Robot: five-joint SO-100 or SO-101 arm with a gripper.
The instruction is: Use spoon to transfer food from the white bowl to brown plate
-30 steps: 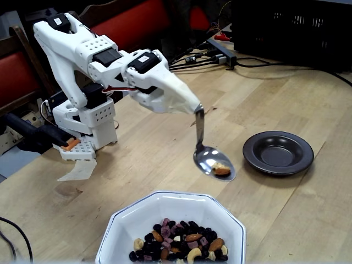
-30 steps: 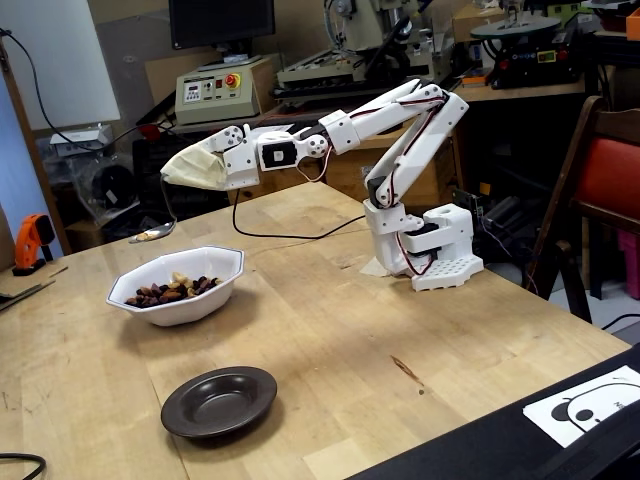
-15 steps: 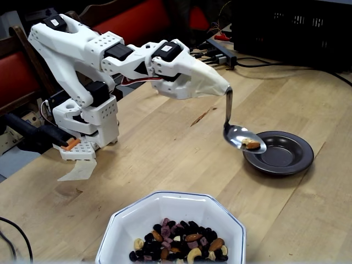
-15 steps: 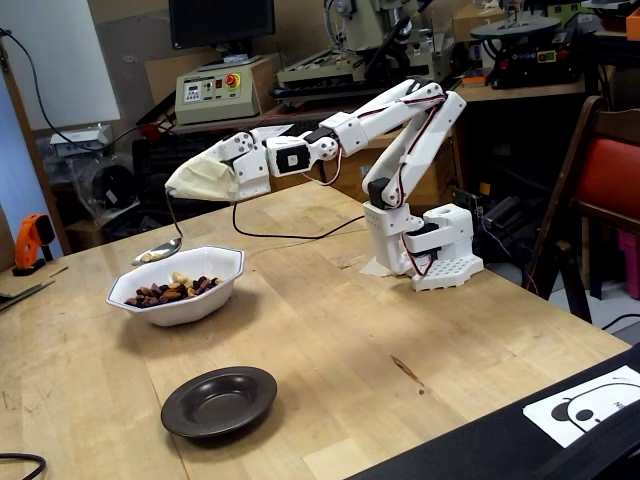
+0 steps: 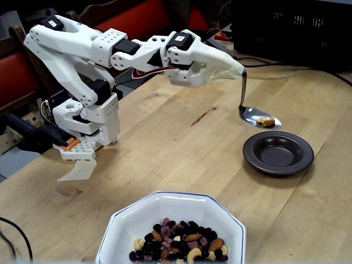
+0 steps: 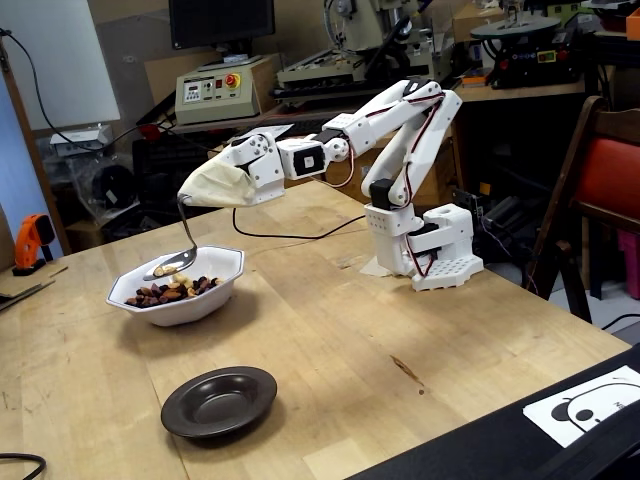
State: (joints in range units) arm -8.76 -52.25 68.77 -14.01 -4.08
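The gripper (image 5: 234,69) is sheathed in white cloth and shut on the handle of the silver spoon (image 5: 258,116), which hangs bowl-down. In a fixed view the spoon holds a tan nut (image 5: 267,121) and hovers just above the far rim of the brown plate (image 5: 250,149), which looks empty. In another fixed view the gripper (image 6: 195,192) holds the spoon (image 6: 172,266) so that it appears over the left side of the white bowl (image 6: 225,280). Trail mix (image 5: 179,242) fills the white bowl (image 5: 126,220). The plate (image 6: 185,415) lies nearer that camera.
The arm's base (image 5: 88,132) is clamped at the table's edge. A black crate (image 5: 291,27) and cables lie behind the plate. A red chair (image 6: 600,170), an orange tool (image 6: 35,240) and a panda sheet (image 6: 590,400) surround the table.
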